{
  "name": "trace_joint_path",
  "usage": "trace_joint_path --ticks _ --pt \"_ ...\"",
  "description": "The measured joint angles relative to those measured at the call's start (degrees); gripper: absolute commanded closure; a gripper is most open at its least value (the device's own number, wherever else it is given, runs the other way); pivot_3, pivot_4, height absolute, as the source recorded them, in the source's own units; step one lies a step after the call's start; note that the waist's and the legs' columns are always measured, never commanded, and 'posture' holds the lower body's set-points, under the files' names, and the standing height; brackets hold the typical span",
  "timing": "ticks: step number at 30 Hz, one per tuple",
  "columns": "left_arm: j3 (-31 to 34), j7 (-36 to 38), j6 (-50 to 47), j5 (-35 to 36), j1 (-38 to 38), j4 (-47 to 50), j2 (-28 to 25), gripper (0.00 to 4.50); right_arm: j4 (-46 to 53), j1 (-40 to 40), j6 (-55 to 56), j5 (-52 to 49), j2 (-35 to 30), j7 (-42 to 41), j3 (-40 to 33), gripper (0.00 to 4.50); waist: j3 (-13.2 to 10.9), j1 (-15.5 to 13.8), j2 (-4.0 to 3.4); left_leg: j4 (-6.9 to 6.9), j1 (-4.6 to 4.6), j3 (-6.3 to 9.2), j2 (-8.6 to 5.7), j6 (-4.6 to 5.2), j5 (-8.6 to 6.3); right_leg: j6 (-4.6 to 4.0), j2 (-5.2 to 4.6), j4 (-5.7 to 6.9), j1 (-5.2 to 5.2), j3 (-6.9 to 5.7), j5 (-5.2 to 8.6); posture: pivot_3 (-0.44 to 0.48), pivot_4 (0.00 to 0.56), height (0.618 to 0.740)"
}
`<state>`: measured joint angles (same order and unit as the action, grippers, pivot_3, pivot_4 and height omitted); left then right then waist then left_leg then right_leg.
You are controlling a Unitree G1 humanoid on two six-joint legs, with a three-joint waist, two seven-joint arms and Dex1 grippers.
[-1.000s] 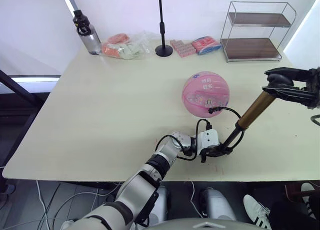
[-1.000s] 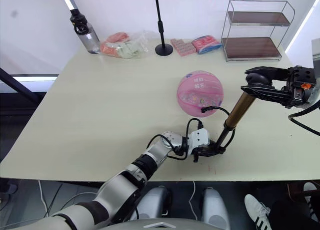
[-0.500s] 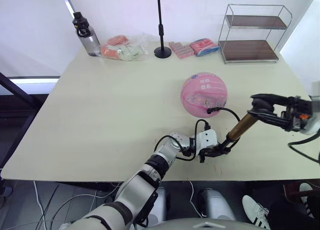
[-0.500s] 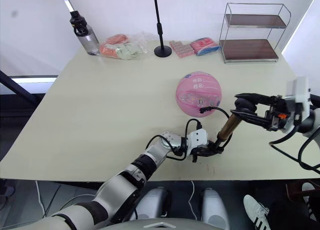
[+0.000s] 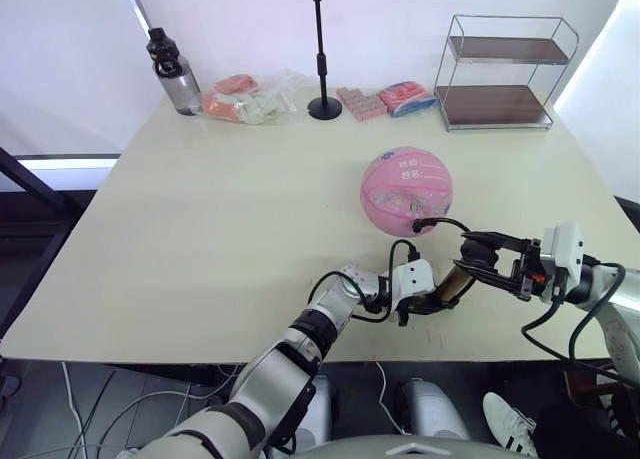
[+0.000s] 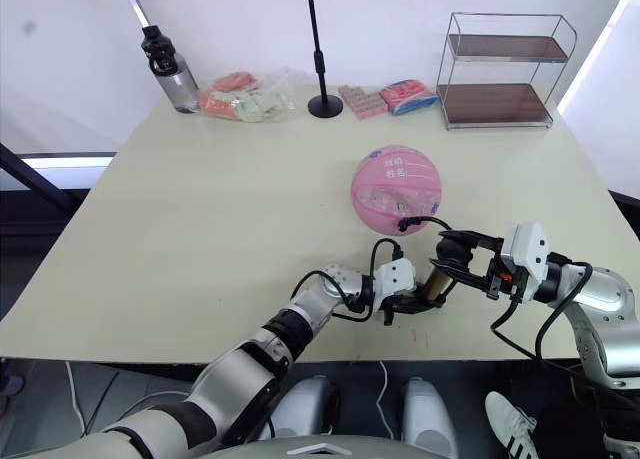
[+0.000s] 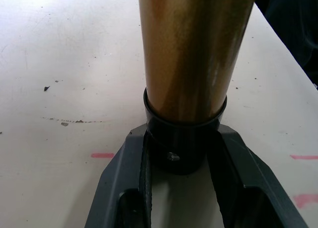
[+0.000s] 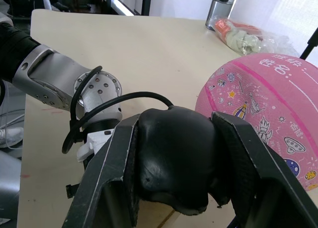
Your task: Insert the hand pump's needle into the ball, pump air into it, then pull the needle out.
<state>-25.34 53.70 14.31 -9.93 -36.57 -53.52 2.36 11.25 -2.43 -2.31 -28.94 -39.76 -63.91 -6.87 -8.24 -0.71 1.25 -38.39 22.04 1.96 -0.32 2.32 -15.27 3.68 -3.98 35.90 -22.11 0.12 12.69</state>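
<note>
Now the left tool (image 7: 181, 198) pinches the black bottom cap of the slim bronze-gold hand pump (image 7: 191, 54) on the cream counter (image 5: 200, 219); right tool (image 8: 174, 188) squeezes its black handle (image 8: 171, 153), w/ pink ball (image 5: 406, 191) near.

Head eyes look down over table (image 5: 200, 239) — both wrist views sit close on hand pump (image 7: 191, 54).

I see the bronze-gold hand pump (image 5: 455, 282) held upright near the table's front edge, its black hose looping to the pink ball (image 5: 406, 190); the needle seems inserted.
</note>
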Motion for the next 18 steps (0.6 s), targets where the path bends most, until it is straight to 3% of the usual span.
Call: trace_joint_path --ticks 6,12,18 --pt "0.04 0.43 0.15 0.14 -0.10 0.76 0.18 3.40 0.84 -5.79 -10.45 -6.95 -5.87 -0.81 -2.52 2.85 -0.32 -0.10 -0.50 -0.02 0.38 -0.05 -0.08 0.01 0.00 0.01 -0.08 0.00 -0.34 0.07 -0.03 0.000 0.150 0.740" --pt "0.05 1.12 0.25 0.20 -0.02 1.16 0.14 3.40 4.96 -12.08 -23.08 -18.27 -13.66 -0.61 -9.34 2.85 -0.37 -0.15 -0.47 -0.02 0.72 0.01 -0.09 0.01 0.00 0.00 -0.11 -0.02 -0.62 0.01 -0.03 0.000 0.150 0.740" --pt "0.10 0.94 0.25 0.20 0.01 1.16 0.08 3.40 5.68 -17.51 -29.51 -23.22 -17.04 0.34 -12.39 2.85 -0.38 -0.09 -0.50 -0.03 0.72 -0.02 -0.08 0.01 0.00 0.00 -0.12 -0.02 -0.64 0.03 -0.03 0.000 0.150 0.740"
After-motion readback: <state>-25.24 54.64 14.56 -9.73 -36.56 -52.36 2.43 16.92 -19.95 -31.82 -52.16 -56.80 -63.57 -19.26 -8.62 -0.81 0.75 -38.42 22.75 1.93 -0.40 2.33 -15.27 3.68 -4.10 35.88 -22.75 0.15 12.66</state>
